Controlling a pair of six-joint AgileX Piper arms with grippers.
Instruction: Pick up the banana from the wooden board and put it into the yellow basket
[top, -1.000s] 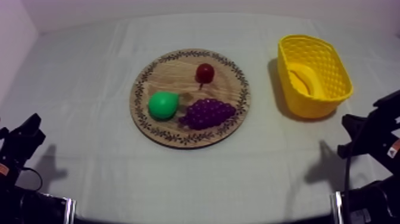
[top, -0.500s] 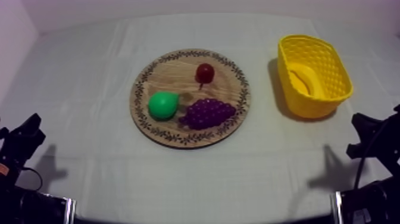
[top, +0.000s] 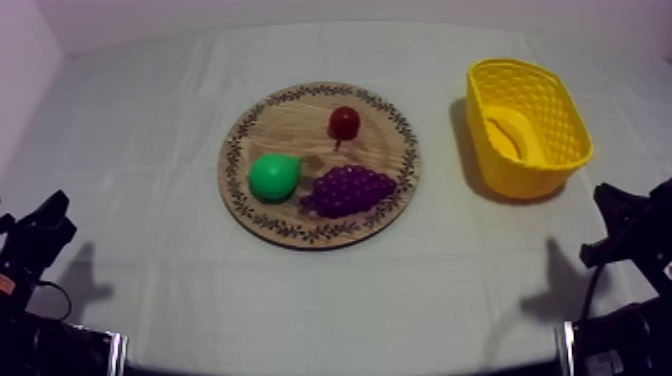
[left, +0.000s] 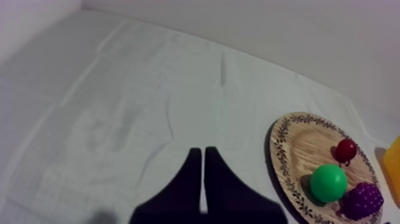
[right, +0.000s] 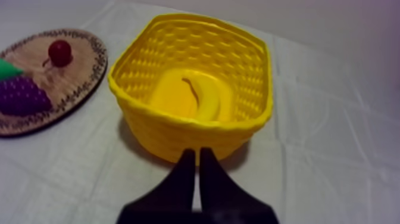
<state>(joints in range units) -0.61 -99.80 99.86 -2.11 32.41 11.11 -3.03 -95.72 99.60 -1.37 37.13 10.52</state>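
The yellow banana (top: 510, 133) lies inside the yellow basket (top: 562, 112) at the right of the table. From the right wrist view, the banana (right: 205, 98) rests on the floor of the basket (right: 178, 128), just beyond my right gripper (right: 197, 156), whose fingers lie together with nothing between them. From above, my right gripper (top: 612, 215) hangs low at the right edge, below the basket. My left gripper (top: 55, 215) sits low at the left edge; its fingers form a narrow wedge (left: 203, 158) over bare cloth, shut on nothing.
The round wooden board (top: 295, 125) in the middle carries a green pear (top: 274, 176), a bunch of purple grapes (top: 347, 190) and a small red fruit (top: 344, 122). Bare cloth surrounds the board on all sides.
My right gripper has moved only slightly at the right edge of the table. The left arm, the fruit and the basket have not moved.
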